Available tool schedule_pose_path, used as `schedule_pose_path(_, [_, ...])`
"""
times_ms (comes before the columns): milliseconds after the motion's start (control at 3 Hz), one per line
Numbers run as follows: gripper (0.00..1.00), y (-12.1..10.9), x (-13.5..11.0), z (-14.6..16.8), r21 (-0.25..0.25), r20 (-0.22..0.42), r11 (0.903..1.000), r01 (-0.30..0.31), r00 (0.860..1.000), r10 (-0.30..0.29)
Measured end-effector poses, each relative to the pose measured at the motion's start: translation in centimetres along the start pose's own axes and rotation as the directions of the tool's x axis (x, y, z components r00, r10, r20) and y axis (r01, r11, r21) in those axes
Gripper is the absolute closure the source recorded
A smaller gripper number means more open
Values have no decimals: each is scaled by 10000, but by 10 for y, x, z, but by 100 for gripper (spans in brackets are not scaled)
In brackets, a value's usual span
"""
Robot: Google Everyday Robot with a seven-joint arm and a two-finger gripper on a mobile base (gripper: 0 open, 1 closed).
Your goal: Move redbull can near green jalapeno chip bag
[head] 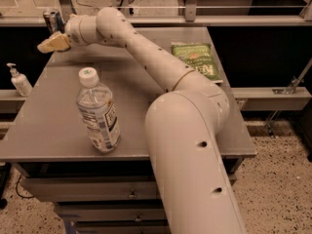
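The redbull can (51, 19) stands upright at the far left corner of the grey table (141, 96). It is silver and blue with a shiny top. My gripper (50, 43) is at the end of the long white arm, just in front of and below the can and close to it. I cannot tell whether it touches the can. The green jalapeno chip bag (197, 60) lies flat at the far right of the table, well away from the can, with the arm between them.
A clear water bottle (97, 111) with a white cap stands at the front left of the table. A soap dispenser (19, 80) stands on a lower ledge to the left. A rail runs behind the table, and drawers sit under it.
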State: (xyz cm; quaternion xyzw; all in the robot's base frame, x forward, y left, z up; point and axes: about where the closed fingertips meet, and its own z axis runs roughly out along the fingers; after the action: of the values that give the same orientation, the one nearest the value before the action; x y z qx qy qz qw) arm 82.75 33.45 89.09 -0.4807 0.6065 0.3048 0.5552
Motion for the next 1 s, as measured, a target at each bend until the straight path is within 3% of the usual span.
schedule_pose_path(333, [18, -12, -1, 4, 364, 117, 9993, -107, 9999, 103])
schedule_pose_path(1000, [64, -19, -4, 10, 646, 268, 9972, -377, 9990, 360])
